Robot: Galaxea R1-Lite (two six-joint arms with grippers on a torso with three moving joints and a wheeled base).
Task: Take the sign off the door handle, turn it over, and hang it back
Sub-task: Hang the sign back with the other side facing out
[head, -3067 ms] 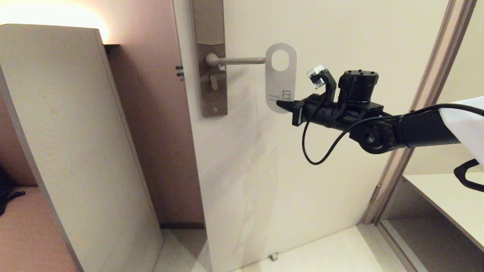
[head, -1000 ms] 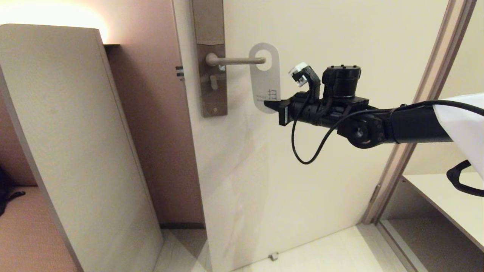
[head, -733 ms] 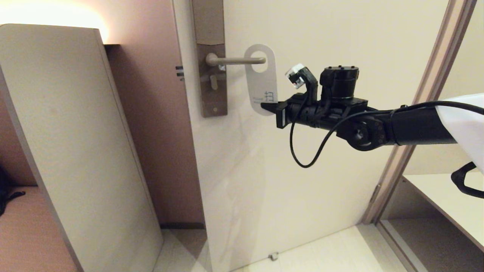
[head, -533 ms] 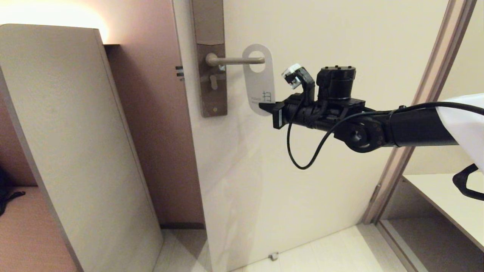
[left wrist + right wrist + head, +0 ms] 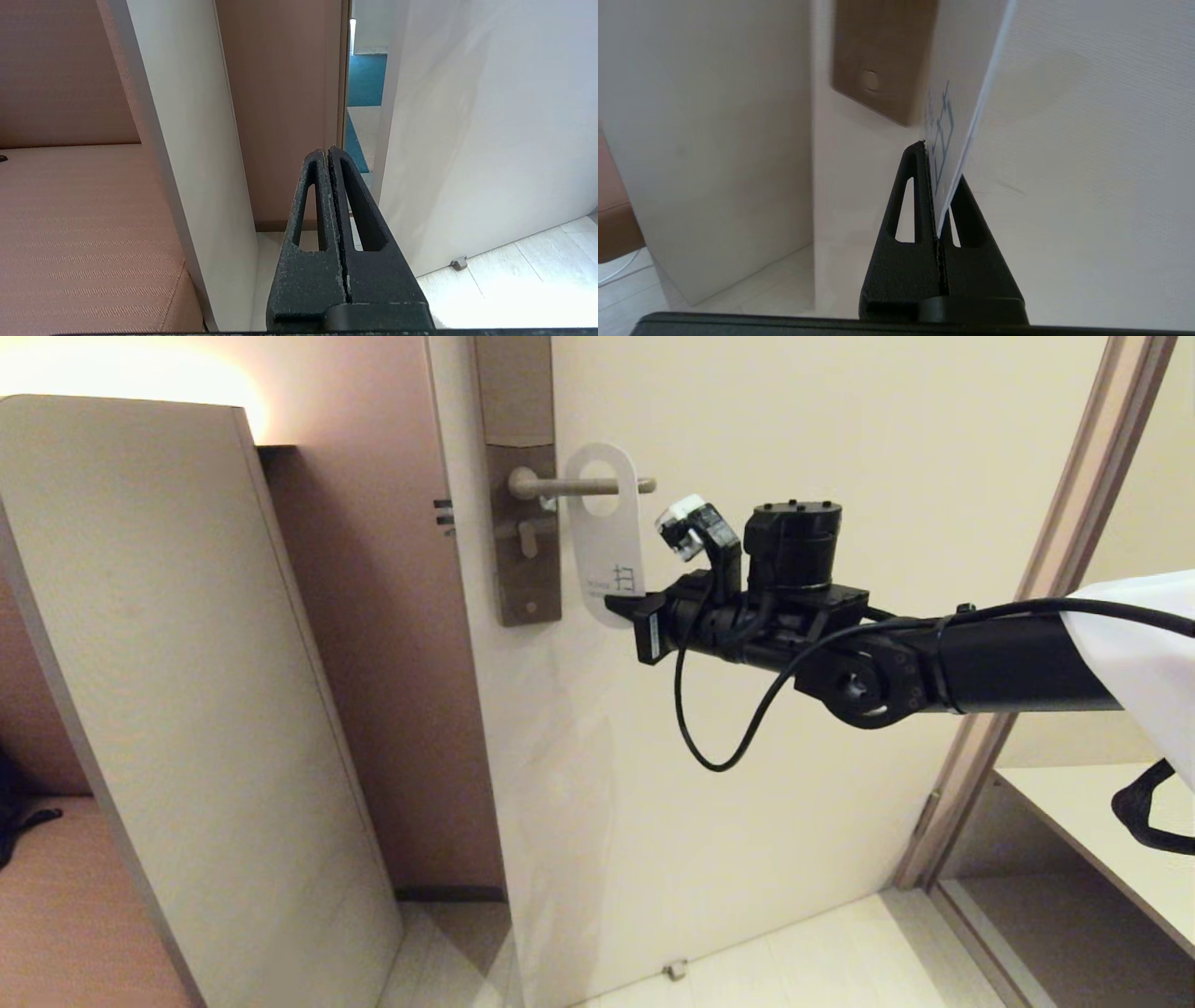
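your right gripper (image 5: 624,606) clamps bottom edge of sign (image 5: 602,543), white side out, hole threaded over door handle (image 5: 579,485). left gripper (image 5: 328,156) closed, empty, parked low.

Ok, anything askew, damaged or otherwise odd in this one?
Nothing stands out. The sign sits threaded on the door handle, white side out, hanging roughly upright, its bottom edge pinched in the right gripper. The left gripper is shut, away from the door.

Head camera looks forward and slightly down at the cream flat door (image 5: 766,420); right wrist camera views it close up, left wrist camera low, sharing its panel.
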